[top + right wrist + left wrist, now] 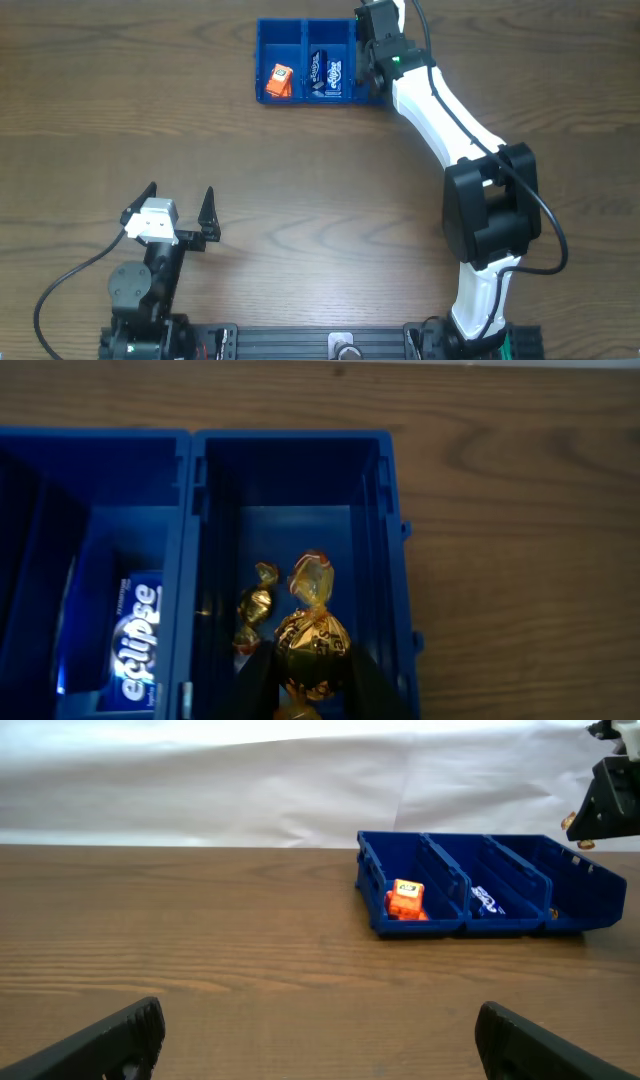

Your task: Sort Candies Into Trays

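Over the blue tray's [395,540] end compartment, my right pincer [310,685] clamps a gold foil candy [312,643] by its round middle (light, crinkly, likely slippery; the twisted ends might tear).

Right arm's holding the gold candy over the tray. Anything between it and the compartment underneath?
Nothing visible blocks it. The right gripper holds the gold candy above the open right compartment; a smaller gold candy already lies on its floor, off to one side.
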Motion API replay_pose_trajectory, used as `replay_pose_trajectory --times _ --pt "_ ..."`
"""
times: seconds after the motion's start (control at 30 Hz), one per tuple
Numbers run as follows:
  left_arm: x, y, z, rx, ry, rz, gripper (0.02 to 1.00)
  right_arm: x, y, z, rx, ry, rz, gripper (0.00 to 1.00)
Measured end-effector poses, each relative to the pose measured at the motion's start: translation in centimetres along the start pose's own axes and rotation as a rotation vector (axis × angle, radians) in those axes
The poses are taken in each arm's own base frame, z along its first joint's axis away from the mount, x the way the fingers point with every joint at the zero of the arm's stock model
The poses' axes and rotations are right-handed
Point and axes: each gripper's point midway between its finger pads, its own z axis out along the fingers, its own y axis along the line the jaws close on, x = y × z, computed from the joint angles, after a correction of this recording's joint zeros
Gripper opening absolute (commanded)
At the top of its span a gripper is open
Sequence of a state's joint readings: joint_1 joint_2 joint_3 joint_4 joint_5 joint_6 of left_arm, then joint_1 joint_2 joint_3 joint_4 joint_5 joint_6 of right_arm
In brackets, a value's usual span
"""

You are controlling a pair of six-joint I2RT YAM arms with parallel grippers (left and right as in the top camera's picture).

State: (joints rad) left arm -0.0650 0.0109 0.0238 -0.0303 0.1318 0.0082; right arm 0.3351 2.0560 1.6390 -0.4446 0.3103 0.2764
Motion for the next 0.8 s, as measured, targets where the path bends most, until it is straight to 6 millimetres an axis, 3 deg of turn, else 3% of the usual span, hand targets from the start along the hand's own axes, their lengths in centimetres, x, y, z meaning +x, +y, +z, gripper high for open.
replay_pose_trajectory --times 0.07,0.47,0.57,0.67,0.8 --pt "0.0 0.0 0.0 0.000 0.000 0.000 0.998 0.0 0.1 0.0 -0.005 0.001 0.008 0.982" --pt "0.0 0.0 0.0 0.000 0.000 0.000 0.998 0.1 0.1 0.0 -0.007 0.004 0.005 1.000" --pt "0.0 0.0 0.0 0.000 0.000 0.000 0.998 -0.2 -0.1 -0.9 -0.006 0.004 0.004 1.000" --pt "0.0 0.0 0.0 0.000 0.000 0.000 0.998 -1.7 -1.1 -3.7 -0.010 -0.027 0.013 1.000" --pt "0.0 0.0 0.0 0.000 0.000 0.000 0.998 -6.1 -6.0 -11.4 0.004 -0.143 0.082 1.000"
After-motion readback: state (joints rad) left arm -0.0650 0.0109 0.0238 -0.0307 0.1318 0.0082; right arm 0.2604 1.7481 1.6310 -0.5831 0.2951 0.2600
